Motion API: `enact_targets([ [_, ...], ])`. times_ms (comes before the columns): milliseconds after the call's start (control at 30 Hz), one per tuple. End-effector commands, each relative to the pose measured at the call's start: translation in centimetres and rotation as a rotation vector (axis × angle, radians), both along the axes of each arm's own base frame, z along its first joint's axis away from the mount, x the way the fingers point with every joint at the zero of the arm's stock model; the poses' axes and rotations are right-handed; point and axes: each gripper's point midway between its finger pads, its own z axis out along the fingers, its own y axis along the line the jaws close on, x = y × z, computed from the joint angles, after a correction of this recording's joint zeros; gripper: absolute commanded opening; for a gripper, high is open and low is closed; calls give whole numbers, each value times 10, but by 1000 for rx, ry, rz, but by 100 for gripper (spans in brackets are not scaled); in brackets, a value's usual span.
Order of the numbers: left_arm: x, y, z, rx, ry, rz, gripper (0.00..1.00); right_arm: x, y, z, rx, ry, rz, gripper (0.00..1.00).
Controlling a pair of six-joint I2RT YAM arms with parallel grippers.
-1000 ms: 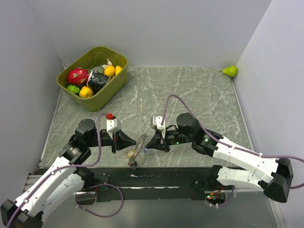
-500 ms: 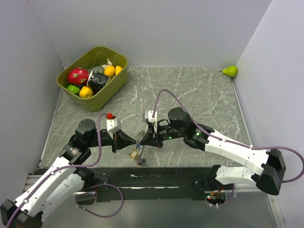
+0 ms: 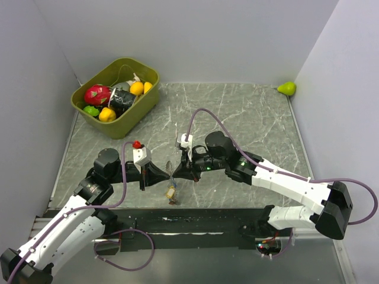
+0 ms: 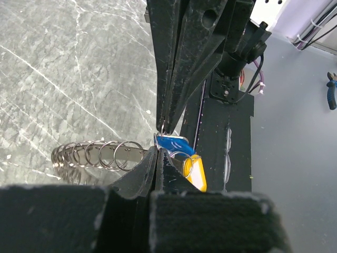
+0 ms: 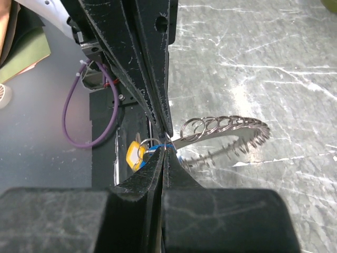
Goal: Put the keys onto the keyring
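The keyring (image 3: 170,168), a silvery band strung with small rings, hangs between both grippers; it also shows in the left wrist view (image 4: 95,156) and the right wrist view (image 5: 227,128). A blue key tag (image 4: 171,143) and a yellow key tag (image 4: 196,173) hang at its near end, as the top view (image 3: 170,193) and the right wrist view (image 5: 135,154) also show. My left gripper (image 4: 157,152) is shut on the band's end. My right gripper (image 5: 165,149) is shut at the same spot, tip to tip with the left, beside the blue tag.
A green bin (image 3: 148,75) of toy fruit stands at the back left. A small red toy (image 3: 137,144) lies by the left arm. A green pear (image 3: 287,88) sits in the back right corner. The table's dark front edge (image 3: 195,220) is just below the grippers.
My right gripper has moved left to meet the left gripper at the keyring. The keyring has turned from a wide loop to narrow and edge-on, and the hanging keys have swung slightly.
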Motion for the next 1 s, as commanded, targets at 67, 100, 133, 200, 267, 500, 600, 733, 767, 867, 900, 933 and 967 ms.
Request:
enact_targets([
  [67,-4,-3,30,-53,-103,-32,1,12,6,21,34,-29,-36,0],
  [100,-4,-3,30,-52,-100,-33,1,13,6,20,28,-30,-39,0],
  [133,-4,-3,30,-53,-104,-30,1,13,6,18,21,-22,-42,0],
  [200,-4,-2,30,-54,-101,-27,1,11,7,17,20,-18,-27,0],
  [267,-5,-3,30,-54,-101,-33,1,9,7,18,24,-17,-25,0],
  [500,-7,-2,34,-65,-122,-38,1,13,5,8,3,-16,-55,0],
  [600,-9,-2,34,-67,-123,-45,1,14,3,4,1,-15,-63,0],
  [733,-10,-2,35,-71,-128,-47,1,15,1,1,-5,-14,-72,0],
  [767,-11,-2,36,-72,-133,-48,1,15,0,0,-7,-15,-76,0],
  [867,-11,-1,36,-75,-136,-53,1,17,-1,-2,-6,-16,-82,0],
  [900,-13,-2,36,-76,-135,-57,1,17,-2,-3,-7,-15,-84,0],
  [933,-13,-1,38,-80,-142,-59,1,17,-3,-2,-6,-17,-85,0],
  [967,-13,-1,38,-80,-142,-57,1,17,-3,-4,-8,-13,-84,0],
])
